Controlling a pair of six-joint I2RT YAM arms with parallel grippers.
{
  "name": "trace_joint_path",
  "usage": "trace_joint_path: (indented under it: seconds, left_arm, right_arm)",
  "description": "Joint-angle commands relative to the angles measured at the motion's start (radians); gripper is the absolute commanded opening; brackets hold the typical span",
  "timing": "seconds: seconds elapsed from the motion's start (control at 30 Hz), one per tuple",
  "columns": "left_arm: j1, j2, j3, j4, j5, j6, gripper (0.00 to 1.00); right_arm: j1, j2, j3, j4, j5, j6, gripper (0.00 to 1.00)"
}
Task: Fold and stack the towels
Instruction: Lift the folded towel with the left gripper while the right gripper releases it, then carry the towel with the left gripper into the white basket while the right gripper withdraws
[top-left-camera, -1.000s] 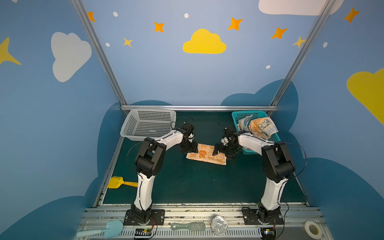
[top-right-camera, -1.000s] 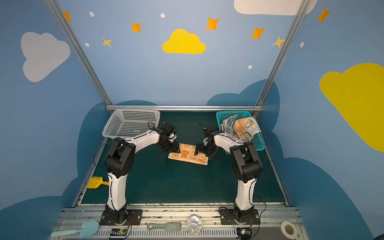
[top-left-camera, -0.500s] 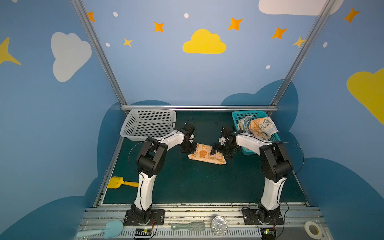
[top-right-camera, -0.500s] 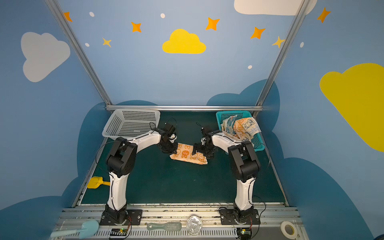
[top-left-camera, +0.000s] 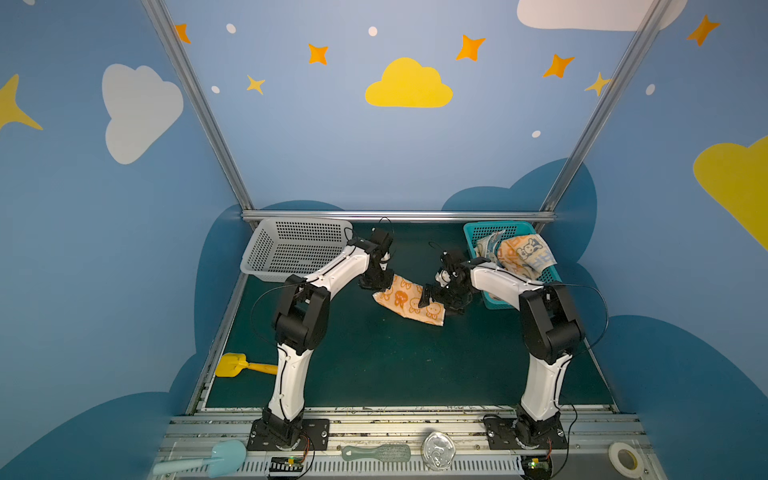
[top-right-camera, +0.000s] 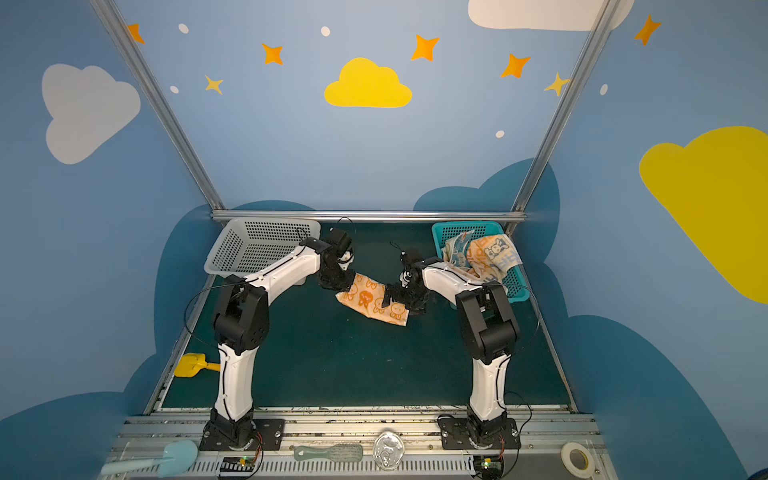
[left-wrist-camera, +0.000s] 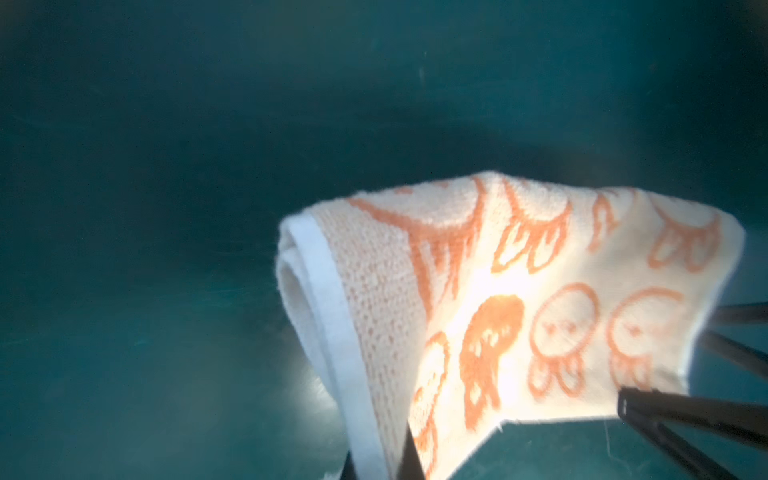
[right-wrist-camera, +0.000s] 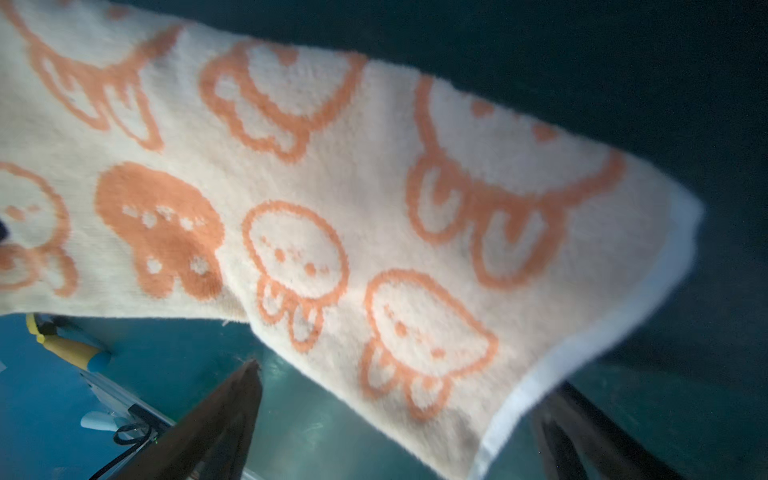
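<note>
An orange-cream bunny towel (top-left-camera: 405, 297) (top-right-camera: 370, 297) lies doubled over on the green mat between both arms. My left gripper (top-left-camera: 380, 280) (top-right-camera: 338, 282) is shut on its white-hemmed end, which is lifted a little off the mat. The left wrist view shows the towel (left-wrist-camera: 498, 299) pinched in my left gripper (left-wrist-camera: 378, 465). My right gripper (top-left-camera: 432, 297) (top-right-camera: 395, 297) stands open at the other end. In the right wrist view the towel (right-wrist-camera: 332, 187) hangs across my right gripper (right-wrist-camera: 403, 380), whose fingers (right-wrist-camera: 224, 415) are wide apart. Two more towels (top-left-camera: 515, 255) (top-right-camera: 482, 255) sit crumpled in the teal basket (top-left-camera: 494, 225).
A grey perforated basket (top-left-camera: 299, 245) (top-right-camera: 257, 245) stands at the back left. A yellow toy shovel (top-left-camera: 241, 365) lies by the left mat edge. On the front rail are a light-blue scoop (top-left-camera: 216, 455), a brush, a clear lid and a tape roll (top-left-camera: 623, 459).
My left gripper has shut on the towel's end and raised it, so the towel now slants and looks narrower. My right gripper has stayed open by the other end.
</note>
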Motion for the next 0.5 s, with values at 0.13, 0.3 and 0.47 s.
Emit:
trace_joint_path:
  seconds: [0.13,0.3,0.47]
  left_arm:
    - [0.057,0.051,0.326,-0.275,-0.178,0.141,0.03]
    - [0.113,0.111,0.527,-0.348,-0.294,0.208,0.03]
    - [0.201,0.130,0.611,-0.308,-0.330,0.213,0.03]
  right_arm:
    - [0.020,0.033,0.197,-0.096,-0.018,-0.040,0.98]
    - [0.045,0.084,0.352,-0.163,-0.015,-0.046,0.98]
    - [0.073,0.130,0.474,-0.210,-0.014,-0.048,0.98]
